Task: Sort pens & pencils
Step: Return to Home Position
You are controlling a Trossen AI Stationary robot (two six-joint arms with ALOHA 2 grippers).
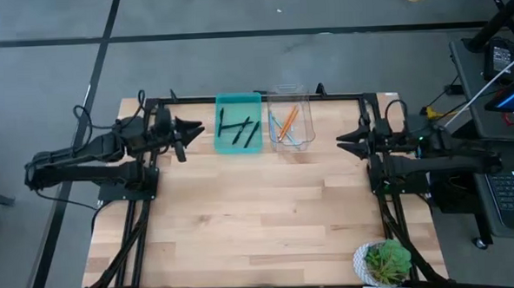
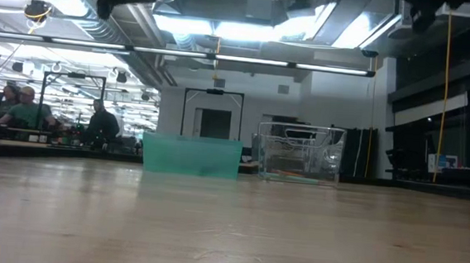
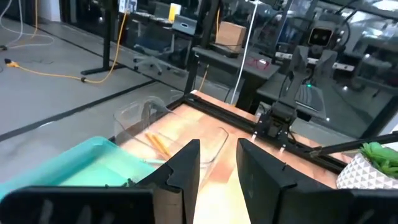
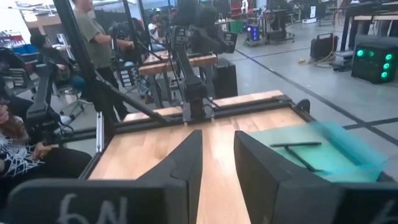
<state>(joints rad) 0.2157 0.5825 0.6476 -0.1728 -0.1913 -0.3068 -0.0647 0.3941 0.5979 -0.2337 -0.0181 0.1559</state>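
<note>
Sorting looks done; left gripper [image 1: 191, 129] and right gripper [image 1: 344, 142], spread, empty, either side of the clear plastic bin [image 1: 309, 133], just need parking

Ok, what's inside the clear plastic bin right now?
Thin orange and light-blue pencils lie inside the clear plastic bin, crossing each other; where they overlap, the exact count is hidden.
</note>
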